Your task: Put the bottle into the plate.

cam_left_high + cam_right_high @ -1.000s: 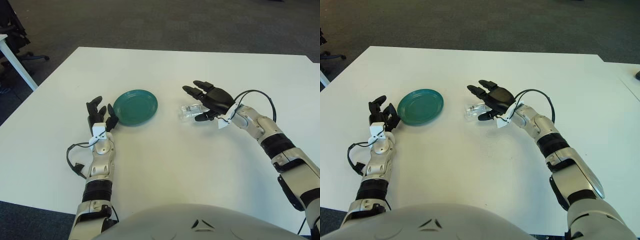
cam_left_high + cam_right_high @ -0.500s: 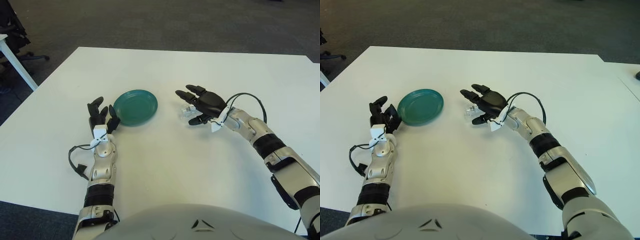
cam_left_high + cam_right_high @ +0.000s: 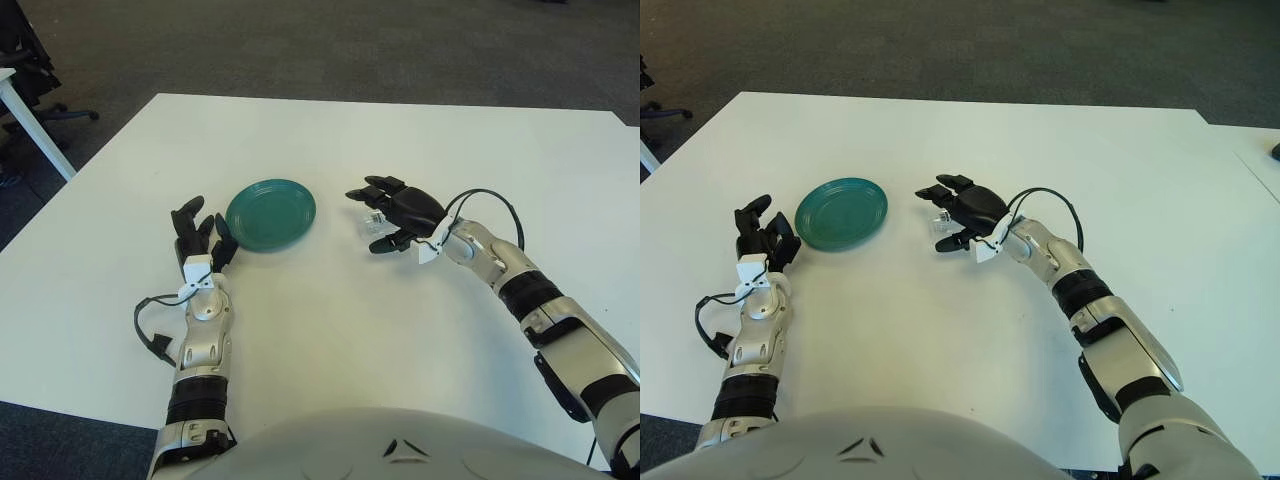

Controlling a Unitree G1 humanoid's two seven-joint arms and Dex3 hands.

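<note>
White table (image 3: 330, 330), right hand (image 3: 398, 213) open around clear bottle (image 3: 376, 221), beside green plate (image 3: 270, 214)

White table (image 3: 330, 330) with a smooth matte top, dark grey carpet (image 3: 330, 45) beyond its far edge, black office chair (image 3: 30, 60) at upper left (only partly in view), white desk leg (image 3: 35, 130) slanting beside it.

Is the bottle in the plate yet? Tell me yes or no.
No, the bottle is on the table between the right robot hand's open fingers, right of the bare green plate.
</note>
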